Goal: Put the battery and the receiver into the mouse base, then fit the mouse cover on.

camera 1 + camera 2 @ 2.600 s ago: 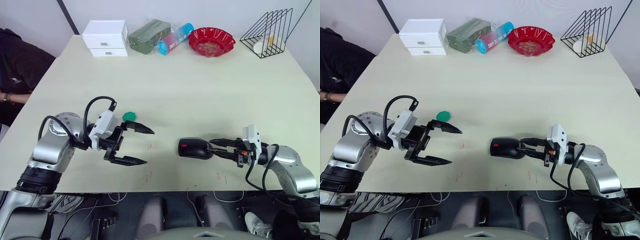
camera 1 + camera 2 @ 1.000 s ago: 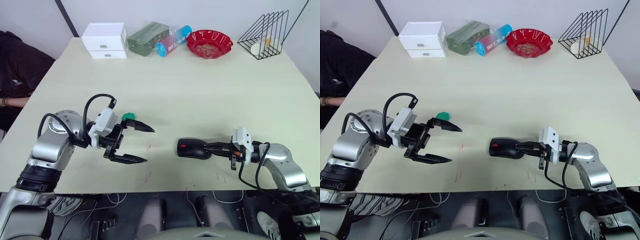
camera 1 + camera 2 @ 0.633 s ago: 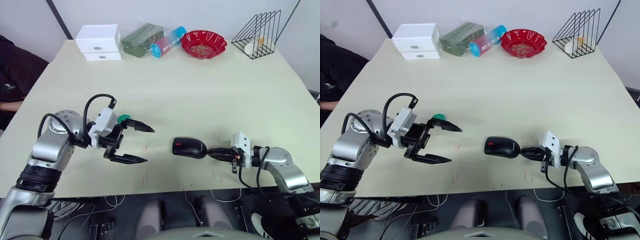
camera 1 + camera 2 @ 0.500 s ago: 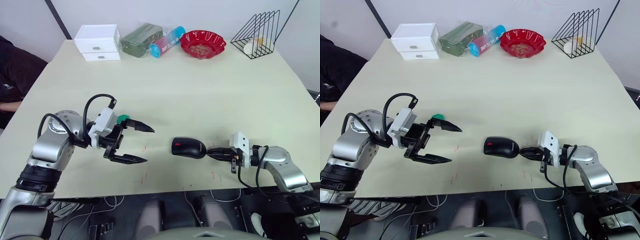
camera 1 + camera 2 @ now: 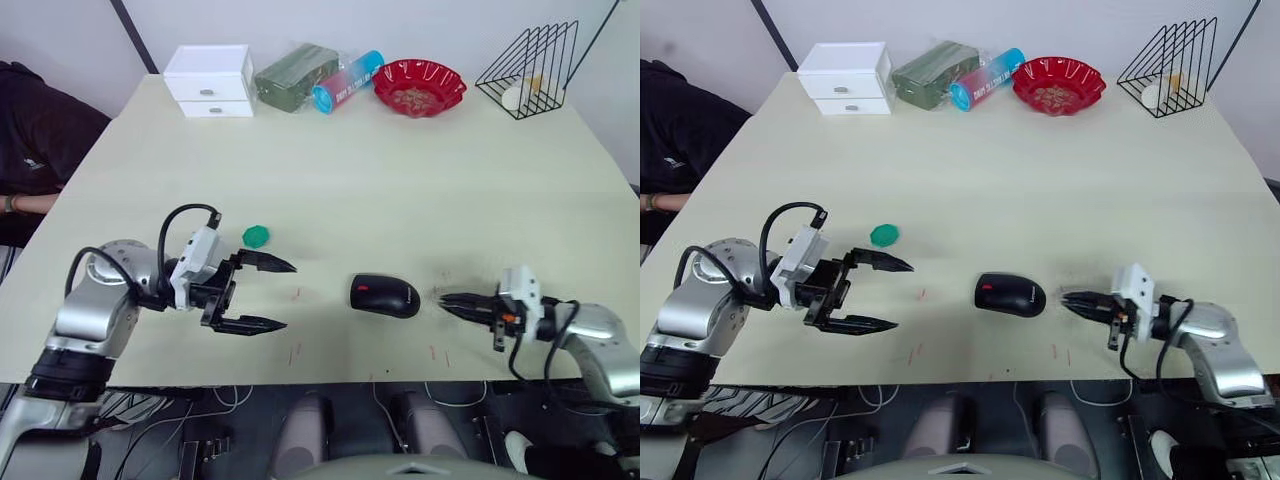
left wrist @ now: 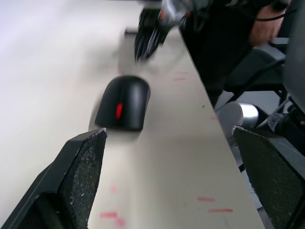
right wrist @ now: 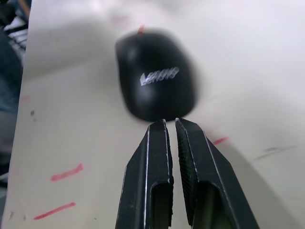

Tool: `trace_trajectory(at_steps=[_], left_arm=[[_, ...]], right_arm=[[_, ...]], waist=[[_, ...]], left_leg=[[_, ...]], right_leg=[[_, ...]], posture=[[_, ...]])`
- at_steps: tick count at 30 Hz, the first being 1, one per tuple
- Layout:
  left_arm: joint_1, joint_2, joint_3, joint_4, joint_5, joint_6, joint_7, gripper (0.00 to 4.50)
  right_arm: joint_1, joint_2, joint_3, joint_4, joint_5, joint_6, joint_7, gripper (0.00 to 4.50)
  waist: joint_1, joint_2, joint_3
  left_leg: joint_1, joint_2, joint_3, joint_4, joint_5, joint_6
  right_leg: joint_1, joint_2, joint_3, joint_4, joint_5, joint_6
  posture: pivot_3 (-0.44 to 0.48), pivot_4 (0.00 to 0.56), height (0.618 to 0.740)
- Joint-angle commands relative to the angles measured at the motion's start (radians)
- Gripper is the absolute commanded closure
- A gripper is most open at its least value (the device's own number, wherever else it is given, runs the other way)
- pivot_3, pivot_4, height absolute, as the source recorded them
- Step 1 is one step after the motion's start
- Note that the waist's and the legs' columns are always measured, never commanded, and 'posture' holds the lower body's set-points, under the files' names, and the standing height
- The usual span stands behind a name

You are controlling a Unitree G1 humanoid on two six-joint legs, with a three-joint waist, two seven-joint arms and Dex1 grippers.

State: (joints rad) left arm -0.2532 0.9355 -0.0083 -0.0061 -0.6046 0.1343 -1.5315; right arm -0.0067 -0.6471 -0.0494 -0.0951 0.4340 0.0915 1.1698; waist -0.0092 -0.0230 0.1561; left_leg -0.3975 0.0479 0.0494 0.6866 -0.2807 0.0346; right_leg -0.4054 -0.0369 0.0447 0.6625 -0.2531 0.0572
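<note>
Pale table [image 5: 400, 190] with red marks near front edge, left gripper [image 5: 258, 295] spread wide and empty, right gripper [image 5: 450, 301] pinched nearly closed just beside assembled mouse [image 5: 384, 295], green disc [image 5: 256, 235] beyond, white drawers [image 5: 209, 78], red bowl [image 5: 420, 86], wire rack [image 5: 530, 68] along far edge, grey wall behind.

my left gripper [image 5: 262, 296] is spread wide, one black finger above the other, pointing toward my right side, held just over the table with the forearm bent in from the near left edge. my right gripper [image 5: 447, 299] has its fingers [image 7: 155, 157] pressed nearly together, pointing toward my left, low at the near right edge.
</note>
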Motion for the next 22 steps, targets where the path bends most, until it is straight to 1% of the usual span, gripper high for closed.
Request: trace_trajectory(at_steps=[1, 4, 5, 7, 8, 9, 14, 19, 22], left_arm=[[0.058, 0.003, 0.076, -0.028, -0.012, 0.066, 0.080, 0.00], [0.117, -0.011, 0.124, -0.052, -0.019, 0.119, 0.171, 0.00], [0.152, -0.024, 0.149, -0.051, 0.003, 0.104, 0.212, 0.00], [0.194, -0.038, 0.178, -0.053, 0.032, 0.086, 0.255, 0.00], [0.208, -0.047, 0.192, -0.059, 0.031, 0.085, 0.267, 0.00], [0.221, -0.061, 0.211, -0.061, 0.024, 0.106, 0.305, 0.00], [0.297, -0.130, 0.302, -0.051, 0.055, 0.101, 0.460, 0.00], [0.344, -0.148, 0.342, -0.057, 0.067, 0.108, 0.509, 0.00], [0.360, -0.147, 0.360, -0.037, 0.088, 0.075, 0.512, 0.00]], right_arm=[[0.060, -0.015, -0.098, -0.065, 0.074, 0.009, -0.013, 3.42], [0.121, -0.025, -0.157, -0.077, 0.101, 0.007, -0.011, 2.25], [0.150, -0.027, -0.185, -0.072, 0.106, -0.001, -0.012, 1.88], [0.181, -0.028, -0.216, -0.066, 0.114, -0.009, -0.014, 1.10], [0.191, -0.026, -0.228, -0.064, 0.118, -0.010, -0.015, 0.56], [0.204, -0.023, -0.248, -0.053, 0.118, -0.017, -0.018, 0.04], [0.255, -0.011, -0.346, 0.019, 0.133, -0.058, -0.025, 0.04], [0.264, -0.003, -0.371, 0.072, 0.137, -0.088, -0.006, 0.04], [0.270, -0.008, -0.374, 0.118, 0.138, -0.105, 0.021, 0.04]], waist=[[0.000, 0.000, 0.000], [0.000, 0.000, 0.000], [0.000, 0.000, 0.000], [0.000, 0.000, 0.000], [0.000, 0.000, 0.000], [0.000, 0.000, 0.000], [-0.001, 0.000, 0.000], [-0.001, 0.000, 0.000], [-0.001, 0.000, 0.000]], left_leg=[[0.000, 0.000, 0.000, 0.000, 0.000, 0.000], [0.000, 0.000, 0.000, -0.001, 0.000, 0.000], [0.000, 0.000, 0.000, -0.001, 0.000, 0.000], [0.000, 0.000, 0.000, -0.001, 0.000, 0.000], [0.000, 0.000, 0.000, -0.001, 0.000, 0.000], [0.000, 0.000, 0.000, -0.001, 0.000, 0.000], [0.000, 0.000, 0.001, -0.001, 0.000, 0.000], [0.001, 0.000, 0.001, -0.002, 0.000, 0.000], [0.001, 0.000, 0.001, -0.002, 0.000, 0.000]], right_leg=[[0.000, 0.000, 0.000, 0.000, 0.000, 0.000], [0.000, 0.000, 0.000, 0.000, 0.000, 0.000], [0.000, 0.000, 0.000, 0.000, 0.000, 0.000], [0.000, -0.001, 0.000, 0.000, 0.000, 0.000], [0.000, -0.001, 0.000, 0.000, 0.000, 0.000], [0.000, -0.001, 0.000, 0.000, 0.000, 0.000], [0.000, -0.001, 0.000, -0.001, 0.000, 0.000], [0.000, -0.002, 0.000, -0.001, 0.000, 0.000], [0.000, -0.002, 0.000, -0.001, 0.000, 0.000]], posture=[[0.000, 0.150, 0.740], [0.000, 0.150, 0.740], [0.000, 0.150, 0.740], [0.000, 0.150, 0.740], [0.000, 0.150, 0.740], [0.000, 0.150, 0.740], [0.000, 0.150, 0.740], [0.000, 0.150, 0.740], [0.000, 0.150, 0.740]])
